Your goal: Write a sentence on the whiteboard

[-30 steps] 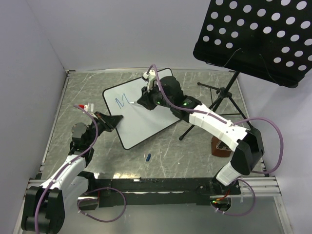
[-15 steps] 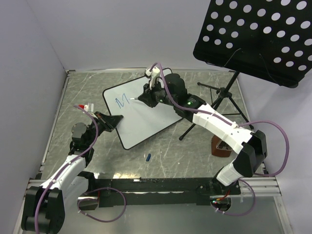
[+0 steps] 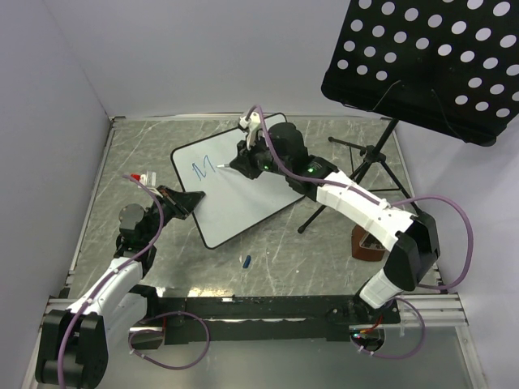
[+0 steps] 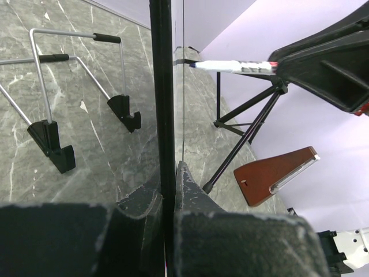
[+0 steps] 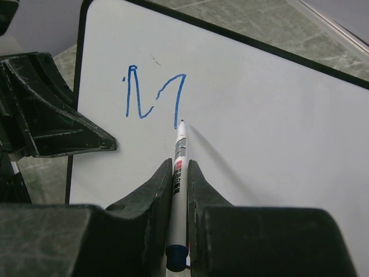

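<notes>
**A:** What is being held in the right gripper (image 5: 180,168)?

**B:** A thin white marker (image 5: 180,147) is being clamped there. The two black fingers (image 5: 151,193) are being kept narrow around its barrel. The dark tip is being pointed away from the wrist and, as far as can be judged, is being held just off the whiteboard (image 5: 271,109).

**A:** Near which place on it?

**B:** Near the lower end of the last blue stroke. Of the sentence (image 5: 154,95), only one letter M is being shown, near the board's far left corner.

**A:** And the left gripper (image 4: 168,173)?

**B:** Its fingers are being closed on the board's thin black rim, at the near left edge. In the left wrist view the rim is being seen edge-on between them. Beside the rim in that view, a bent wire frame (image 4: 43,81) with black feet is being seen on the stone surface.

**A:** What is being seen around the board?

**B:** The board is being supported over a grey marbled table (image 3: 146,146). A small blue object (image 3: 246,261) is lying on the table, near the board's near edge but apart from it. At the right, a black perforated music stand (image 3: 422,57) is being carried on a tripod. A brown wooden metronome (image 3: 366,243) is being partly hidden by the right arm, beside one tripod leg.
</notes>
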Controlling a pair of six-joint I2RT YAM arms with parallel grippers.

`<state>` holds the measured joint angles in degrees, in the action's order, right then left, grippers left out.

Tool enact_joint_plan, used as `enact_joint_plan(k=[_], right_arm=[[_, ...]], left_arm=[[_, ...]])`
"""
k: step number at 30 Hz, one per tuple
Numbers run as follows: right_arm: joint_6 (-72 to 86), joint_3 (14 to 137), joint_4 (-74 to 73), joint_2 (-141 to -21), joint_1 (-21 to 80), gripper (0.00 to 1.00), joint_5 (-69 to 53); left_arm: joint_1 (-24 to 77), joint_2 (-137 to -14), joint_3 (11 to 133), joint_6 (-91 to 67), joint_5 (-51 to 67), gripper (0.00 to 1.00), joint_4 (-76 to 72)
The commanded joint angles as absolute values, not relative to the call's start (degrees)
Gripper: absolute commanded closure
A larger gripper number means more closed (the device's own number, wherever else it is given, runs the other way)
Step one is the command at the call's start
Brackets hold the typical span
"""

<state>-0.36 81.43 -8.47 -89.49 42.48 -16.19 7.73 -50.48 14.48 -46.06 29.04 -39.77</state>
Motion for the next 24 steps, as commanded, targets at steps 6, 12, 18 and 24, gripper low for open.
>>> enact_joint_plan(k=[6, 12, 18, 24], right_arm=[[-0.18, 85.69, -6.86, -91.84, 42.19, 1.0, -17.31], [-0.18, 87.1, -6.86, -93.07, 42.19, 1.0, -16.44], [1.23, 87.8, -6.94, -93.34, 41.93, 1.0, -14.33], [1.23, 87.71, -7.38, -93.16, 41.22, 1.0, -12.66]], left_arm=[[8.26, -51.06, 15.38, -40.43, 32.87, 0.99, -42.1], [8.26, -51.06, 15.38, -40.25, 32.96, 0.99, -42.01], [8.26, -51.06, 15.47, -40.17, 32.96, 0.99, -42.01], [8.17, -51.06, 15.47, -39.9, 33.05, 0.99, -41.66]])
